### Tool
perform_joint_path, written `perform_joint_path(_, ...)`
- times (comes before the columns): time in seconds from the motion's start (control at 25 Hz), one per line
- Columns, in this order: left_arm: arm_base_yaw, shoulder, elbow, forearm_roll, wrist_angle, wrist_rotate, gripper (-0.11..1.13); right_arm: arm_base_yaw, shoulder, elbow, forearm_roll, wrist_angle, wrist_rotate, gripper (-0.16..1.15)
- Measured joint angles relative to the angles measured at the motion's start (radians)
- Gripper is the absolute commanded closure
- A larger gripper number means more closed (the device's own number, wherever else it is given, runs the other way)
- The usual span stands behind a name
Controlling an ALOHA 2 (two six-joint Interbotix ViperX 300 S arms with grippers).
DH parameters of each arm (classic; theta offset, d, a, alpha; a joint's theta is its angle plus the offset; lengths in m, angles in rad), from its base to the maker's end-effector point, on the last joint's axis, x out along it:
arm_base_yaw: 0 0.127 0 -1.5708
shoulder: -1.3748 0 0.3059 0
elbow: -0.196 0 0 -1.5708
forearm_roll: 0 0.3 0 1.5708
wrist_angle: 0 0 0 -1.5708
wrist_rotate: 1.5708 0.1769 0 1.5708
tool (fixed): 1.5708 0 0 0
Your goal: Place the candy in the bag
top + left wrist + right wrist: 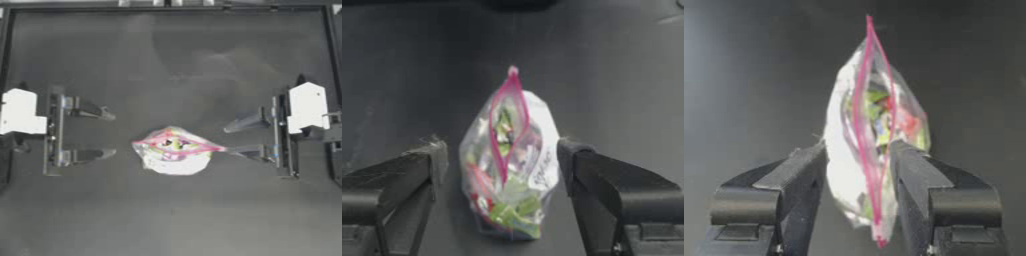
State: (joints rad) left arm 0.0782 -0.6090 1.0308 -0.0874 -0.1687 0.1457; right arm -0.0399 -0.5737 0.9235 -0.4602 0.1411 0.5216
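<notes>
The bag (175,151) lies mid-table (171,215), between both grippers, seemingly touching the right fingers (248,150)

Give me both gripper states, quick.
Left gripper: open, empty, just left of the bag.
Right gripper: open, one fingertip at the bag's pink seal strip, not clamped.

Zip bag between the jaws

The right end effector (859,160) brackets the bag (874,145), pink seal strip (864,105) parted, colourful sweets (888,117) inside.

No legible text anywhere.
</notes>
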Motion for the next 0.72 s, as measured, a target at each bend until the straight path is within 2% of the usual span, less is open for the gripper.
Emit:
perform_joint_path(0.48,0.002,-0.124,0.064,0.002,0.003,0.000,0.08,-0.040,-0.067,0.060,-0.008,-0.057,-0.003,0.19)
perform_joint_path(0.72,0.002,-0.183,0.094,0.000,0.003,0.000,0.11,-0.043,-0.098,0.071,-0.038,-0.058,-0.006,0.19)
